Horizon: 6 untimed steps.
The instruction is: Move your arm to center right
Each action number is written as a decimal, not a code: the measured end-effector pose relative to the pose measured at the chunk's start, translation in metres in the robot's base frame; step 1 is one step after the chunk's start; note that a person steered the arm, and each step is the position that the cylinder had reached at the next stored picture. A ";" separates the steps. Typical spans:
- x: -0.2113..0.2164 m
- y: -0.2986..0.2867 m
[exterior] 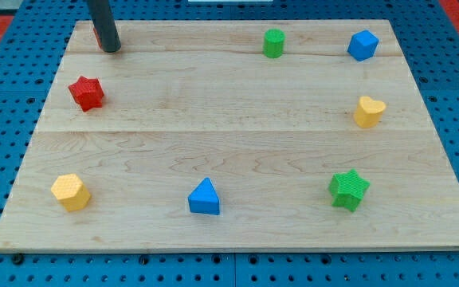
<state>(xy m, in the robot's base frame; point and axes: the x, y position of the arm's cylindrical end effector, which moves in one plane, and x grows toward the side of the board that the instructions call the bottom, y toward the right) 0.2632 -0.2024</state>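
My tip (111, 49), the blunt lower end of a smooth dark rod, rests on the pale wooden board (237, 127) in the upper left of the frame; the rod carries no jaws, so there is nothing on it to open or close. Just behind it at the view's left, a sliver of a red block (96, 33) shows, mostly hidden, its shape impossible to make out. Below the tip, near the board's left edge, sits a red star-shaped block (87, 92) with a matte, finely ribbed surface. Further down, in the lower left, lies a yellow hexagonal block (71, 191). At the bottom centre stands a blue triangular block (205, 198), and to its right a green star-shaped block (348, 190). The centre right of the board, well apart from the tip, holds a yellow heart-shaped block (368, 112). Along the top edge are a green cylinder (273, 43) and, in the upper right corner, a blue block (362, 45) with angular facets. The board shows lengthwise grain and plank seams, and lies on a blue perforated surface (6, 104).
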 end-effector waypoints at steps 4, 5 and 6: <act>0.032 0.117; 0.057 0.211; 0.056 0.221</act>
